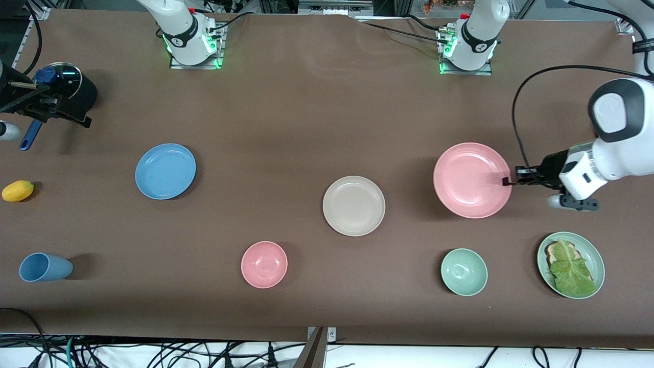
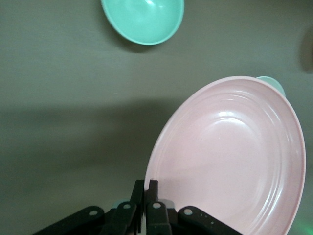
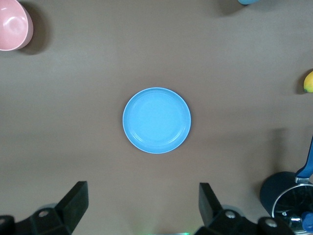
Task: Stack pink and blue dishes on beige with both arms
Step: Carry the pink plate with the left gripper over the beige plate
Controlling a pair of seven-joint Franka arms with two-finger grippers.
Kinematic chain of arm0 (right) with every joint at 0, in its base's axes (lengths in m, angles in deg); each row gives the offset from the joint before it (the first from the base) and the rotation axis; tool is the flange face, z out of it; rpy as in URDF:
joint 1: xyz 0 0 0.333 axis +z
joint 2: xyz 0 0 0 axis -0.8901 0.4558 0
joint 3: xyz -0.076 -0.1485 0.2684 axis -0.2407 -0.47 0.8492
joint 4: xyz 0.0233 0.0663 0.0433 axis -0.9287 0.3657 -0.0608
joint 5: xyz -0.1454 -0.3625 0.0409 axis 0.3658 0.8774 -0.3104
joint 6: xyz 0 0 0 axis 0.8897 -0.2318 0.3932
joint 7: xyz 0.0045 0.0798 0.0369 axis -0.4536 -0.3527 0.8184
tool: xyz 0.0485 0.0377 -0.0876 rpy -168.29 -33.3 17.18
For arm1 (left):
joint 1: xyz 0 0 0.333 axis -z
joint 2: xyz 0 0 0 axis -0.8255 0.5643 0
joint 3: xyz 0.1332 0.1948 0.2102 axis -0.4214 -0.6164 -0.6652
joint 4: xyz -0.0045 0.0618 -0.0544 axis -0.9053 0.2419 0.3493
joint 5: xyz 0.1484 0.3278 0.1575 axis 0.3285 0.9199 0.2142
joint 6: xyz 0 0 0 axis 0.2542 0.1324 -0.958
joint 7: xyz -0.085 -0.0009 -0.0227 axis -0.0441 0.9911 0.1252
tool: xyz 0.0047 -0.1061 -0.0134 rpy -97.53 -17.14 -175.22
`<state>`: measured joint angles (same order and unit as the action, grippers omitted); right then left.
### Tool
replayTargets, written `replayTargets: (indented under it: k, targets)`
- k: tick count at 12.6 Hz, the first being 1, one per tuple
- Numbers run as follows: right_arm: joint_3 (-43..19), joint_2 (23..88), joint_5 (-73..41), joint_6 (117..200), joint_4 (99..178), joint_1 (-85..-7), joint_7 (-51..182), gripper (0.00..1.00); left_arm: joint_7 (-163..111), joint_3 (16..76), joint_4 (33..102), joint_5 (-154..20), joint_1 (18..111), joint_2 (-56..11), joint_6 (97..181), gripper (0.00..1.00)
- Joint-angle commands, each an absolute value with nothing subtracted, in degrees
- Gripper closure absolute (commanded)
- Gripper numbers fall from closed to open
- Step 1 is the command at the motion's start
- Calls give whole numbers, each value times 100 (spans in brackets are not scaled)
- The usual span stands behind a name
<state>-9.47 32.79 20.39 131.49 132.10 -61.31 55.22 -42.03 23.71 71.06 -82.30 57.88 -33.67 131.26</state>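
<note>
the beige plate [image 1: 353, 205] sits bare mid-table, ready as the base; the left gripper [image 1: 507, 181] pinches the pink plate's [image 1: 471, 179] rim, lifted to carry over; the right gripper [image 3: 143, 201] hangs wide over the blue plate [image 1: 165, 170]

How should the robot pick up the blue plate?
Probably by its raised rim. The blue plate lies flat on the table, so there is nothing else to pinch. The right tool is open high over it and could drop straight down, one finger inside the rim and one outside. The left tool holds the pink plate that same way, by its edge.
</note>
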Motion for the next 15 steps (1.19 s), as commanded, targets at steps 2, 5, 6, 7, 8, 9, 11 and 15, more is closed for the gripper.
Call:
replayTargets:
  k: [2, 5, 6, 7, 8, 9, 11, 15]
  targets:
    - [-969, 3310, 1971, 13043, 13071, -6122, 5552, 0, -2815, 2464, 6775, -8092, 6625, -3231, 13355, 100]
    - [-969, 3319, 1971, 13043, 13071, -6122, 5552, 0, -2015, 2464, 6766, -8110, 7258, -3090, 13838, 100]
    - [-969, 3319, 1971, 13043, 13071, -6122, 5552, 0, -1769, 2455, 6766, -8093, 7469, -3038, 14013, 100]
    - [-969, 3310, 1971, 13043, 13071, -6122, 5552, 0, -1610, 2455, 6766, -8092, 7654, -2968, 14181, 100]
    - [-969, 3319, 1971, 13043, 13071, -6122, 5552, 0, -1556, 2455, 6774, -8092, 7804, -2880, 14365, 100]
    - [-969, 3319, 1971, 13043, 13071, -6122, 5552, 0, -1442, 2455, 6800, -8092, 7980, -2809, 14541, 100]
    - [-969, 3319, 1971, 13043, 13071, -6122, 5552, 0, -1117, 2455, 6862, -8084, 8226, -2686, 14857, 100]
    - [-969, 3319, 1971, 13043, 13071, -6122, 5552, 0, -791, 2446, 7046, -8084, 8648, -2431, 15472, 100]
